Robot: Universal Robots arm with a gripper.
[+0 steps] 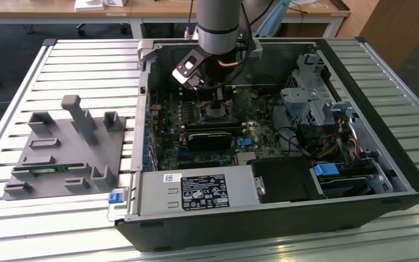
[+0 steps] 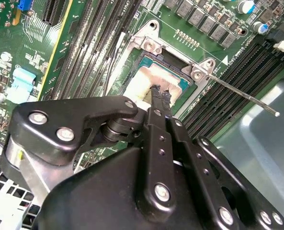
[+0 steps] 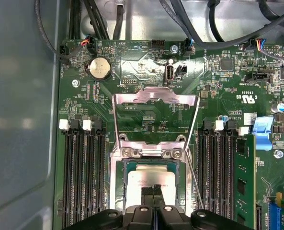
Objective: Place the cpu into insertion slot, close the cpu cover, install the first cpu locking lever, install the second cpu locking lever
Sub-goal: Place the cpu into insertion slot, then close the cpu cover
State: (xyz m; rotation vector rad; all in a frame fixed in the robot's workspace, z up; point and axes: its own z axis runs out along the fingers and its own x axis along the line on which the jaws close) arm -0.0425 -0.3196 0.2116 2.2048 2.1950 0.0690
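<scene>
Silver-grey and square, the cpu (image 3: pixel 142 178) lies flat in the slot (image 3: pixel 182 184) on the green board (image 3: pixel 146 72). The black claw (image 3: pixel 153 190) is right above it. Its two fingers (image 3: pixel 148 197) are pressed together with nothing between them, and their tips are on the top of the cpu or just over it; I cannot tell which. In the second wrist view the claw (image 2: pixel 161 93) points down at the same pale cpu (image 2: pixel 146 79). The cover (image 3: pixel 156 94) is not down. This thin shiny frame stands tipped up from its hinge at the far edge of the slot, and you can see the board through its square window. A thin metal lever (image 2: pixel 242 96) sticks out from one corner of the slot and runs over the long black memory slots (image 2: pixel 256 57). In the first wrist view the lever (image 3: pixel 195 184) is a thin line beside the slot. A round coin battery (image 3: pixel 98 68) sits on the board, well away from the slot. In the exterior view the arm (image 1: pixel 217 22) reaches down into the open black case (image 1: pixel 406 169). The case lies on a slatted table (image 1: pixel 85 71). A grey holder (image 1: pixel 71 153) sits on the table at the exterior view's left, apart from the case.
</scene>
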